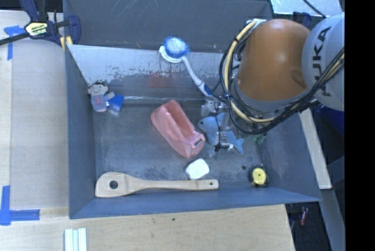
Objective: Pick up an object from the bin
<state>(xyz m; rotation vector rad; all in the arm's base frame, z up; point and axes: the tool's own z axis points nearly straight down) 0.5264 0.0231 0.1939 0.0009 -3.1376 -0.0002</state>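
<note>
Arm comes in from the right, with an orange cover and cable loops at the wrist. Claw is low, right of the middle of the bin floor. It is right over a blue toy, a flat shape with points. Parts of the toy stick out left of the claw and at its lower right. Can't tell whether the claw is apart or together, or whether it grips the toy; the wrist hides most of it.

Pink block lies tilted just left of the blue toy, its lower end near the claw. White lump sits below the block, close to the spatula. The wooden spatula lies flat along the front wall, blade to the left. Small yellow thing is near the front right corner, apart from the rest. Brush has a blue and white head up on the back wall, and its white handle slants down toward the wrist. Small figure is at the back left, with a blue bit beside it.
</note>
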